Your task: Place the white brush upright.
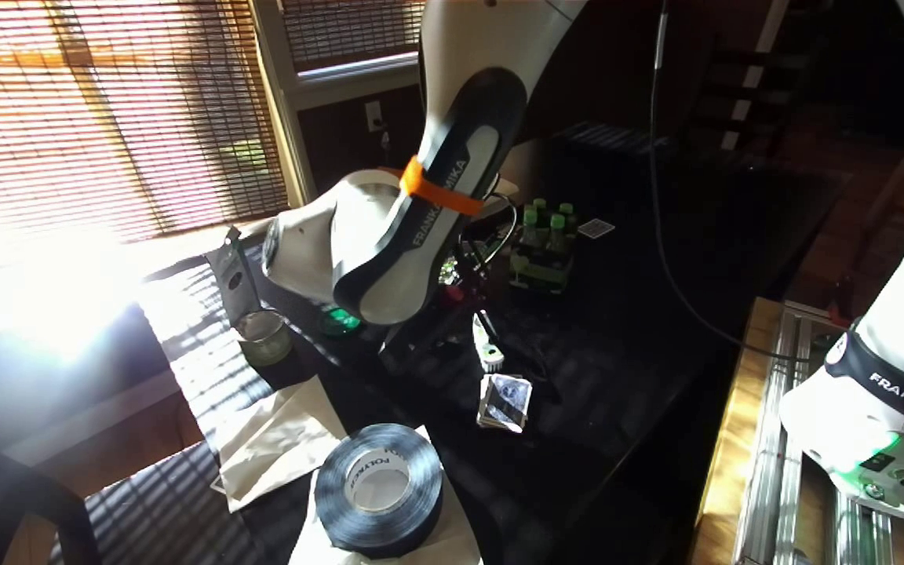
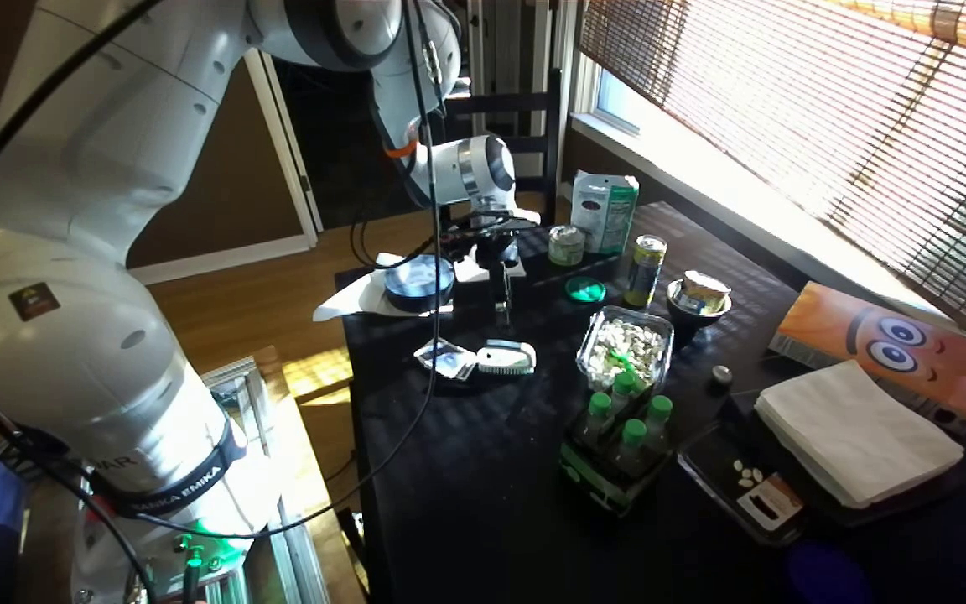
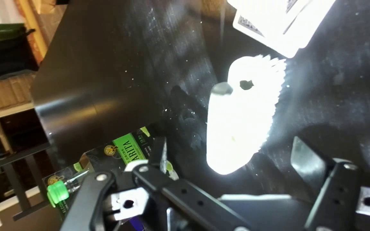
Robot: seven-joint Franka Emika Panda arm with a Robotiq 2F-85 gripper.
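arm (image 2: 106,210) bent and outstretched; wrist (image 2: 487,168) low at its end; tool (image 3: 232,157) pointing downward, spread wide

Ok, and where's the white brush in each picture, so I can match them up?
In an exterior view: white brush just below centre, above the playing cards in the image.
In an exterior view: white brush just below centre, right of the playing cards.
Wrist view: white brush right of centre, below the playing cards.
Shared landmark: the playing cards, beside the white brush in all three.

White brush (image 2: 506,356) lying on dark table (image 2: 458,478), playing cards (image 2: 447,359) just beside the brush, gripper (image 2: 502,312) near it, clear tub (image 2: 642,315) right of it, tape roll (image 2: 419,283) behind it
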